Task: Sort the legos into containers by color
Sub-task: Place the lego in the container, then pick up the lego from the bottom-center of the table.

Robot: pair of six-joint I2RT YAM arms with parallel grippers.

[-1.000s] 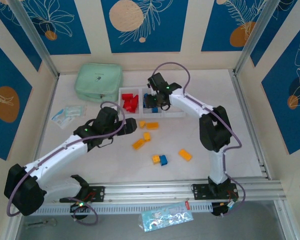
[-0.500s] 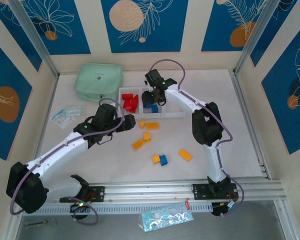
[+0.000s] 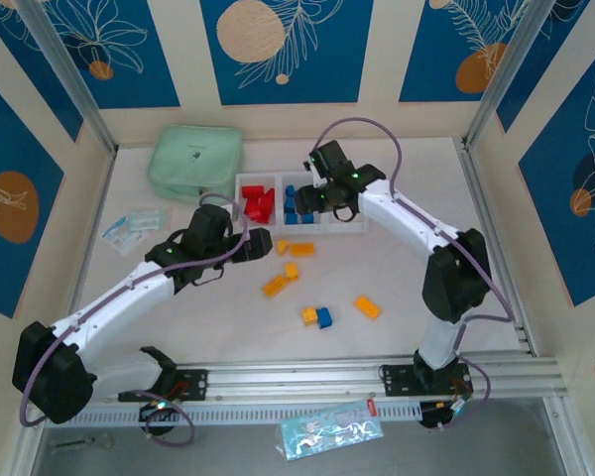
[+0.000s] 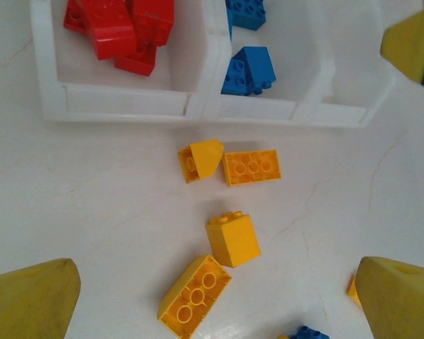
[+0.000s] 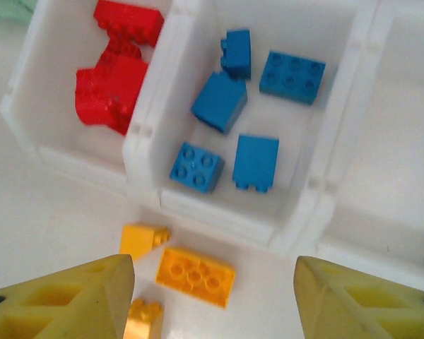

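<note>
Three joined containers [image 5: 226, 215]: middle, under right tool [image 5: 213, 272], five blue legos [image 5: 219, 101]; left, red legos [image 5: 109, 95] heaped, count unclear. Both tools released, empty. Under and near left tool [image 4: 218, 272] on worktop [image 3: 228, 317]: six yellow legos [image 3: 273, 287], one loose blue lego [image 3: 324, 317]

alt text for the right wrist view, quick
Five blue legos lie in the middle bin of a white row, red legos in the bin to its left. The right gripper hangs open above yellow legos on the table.
</note>
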